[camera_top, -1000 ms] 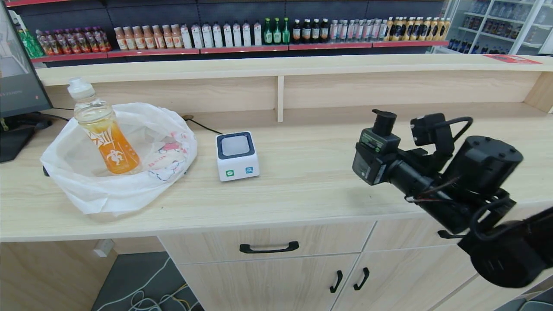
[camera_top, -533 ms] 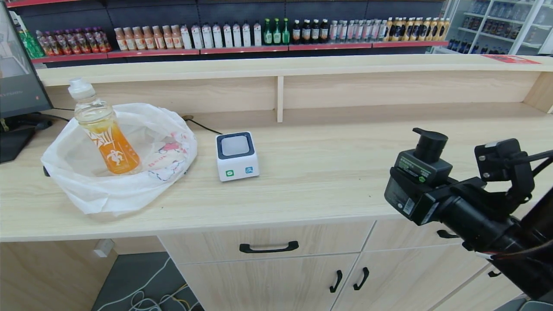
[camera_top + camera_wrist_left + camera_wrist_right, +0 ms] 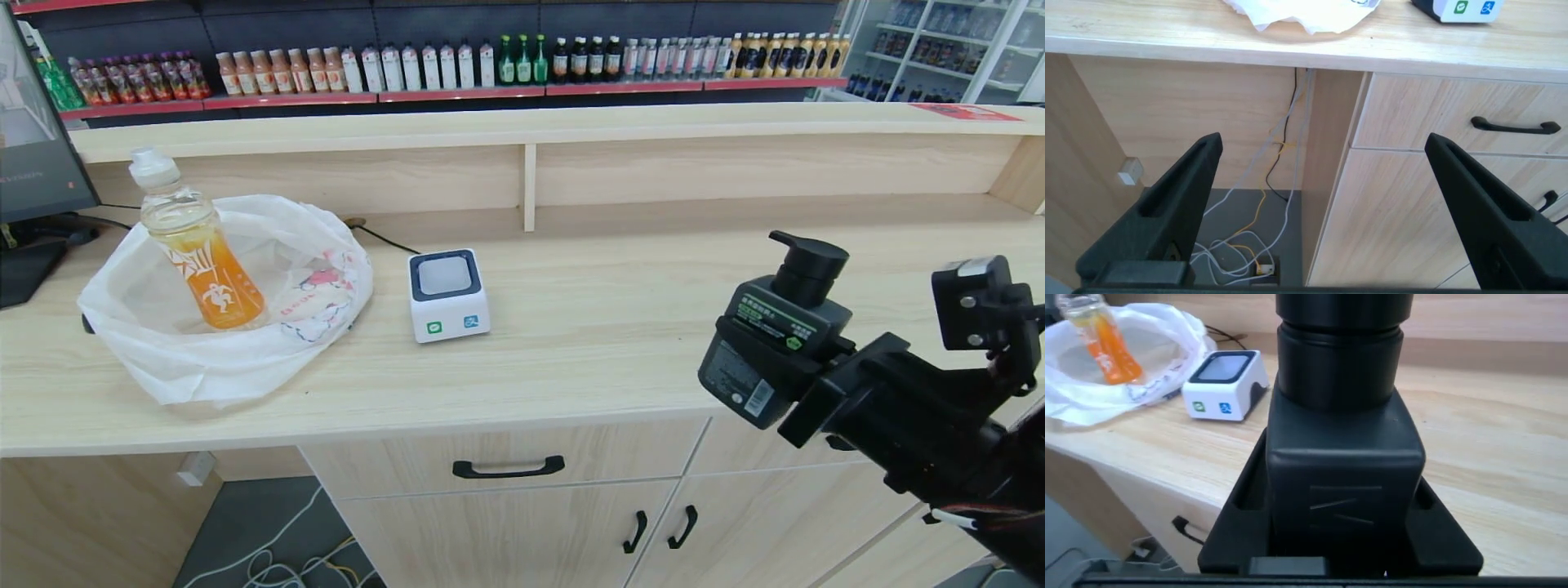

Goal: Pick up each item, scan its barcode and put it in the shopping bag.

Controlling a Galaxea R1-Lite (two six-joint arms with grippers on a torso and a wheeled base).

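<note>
My right gripper (image 3: 820, 388) is shut on a black pump bottle (image 3: 771, 343), held in the air over the counter's front edge at the right, pump head up and tilted. In the right wrist view the pump bottle (image 3: 1343, 449) sits between the fingers. The white scanner (image 3: 447, 294) stands mid-counter. At the left lies the white shopping bag (image 3: 163, 359) with an orange drink bottle (image 3: 200, 253) leaning upright in it. My left gripper (image 3: 1323, 212) is open and holds nothing, low in front of the cabinet below the counter.
A dark monitor (image 3: 33, 155) stands at the far left of the counter. A raised wooden ledge (image 3: 531, 131) runs along the back. Drawer and door handles (image 3: 508, 469) are below the counter. Cables (image 3: 1249, 237) lie on the floor under the bag's end.
My right gripper carried the black pump bottle rightward and toward the counter's front edge, turning it as it went. The bag, orange bottle and scanner stayed put.
</note>
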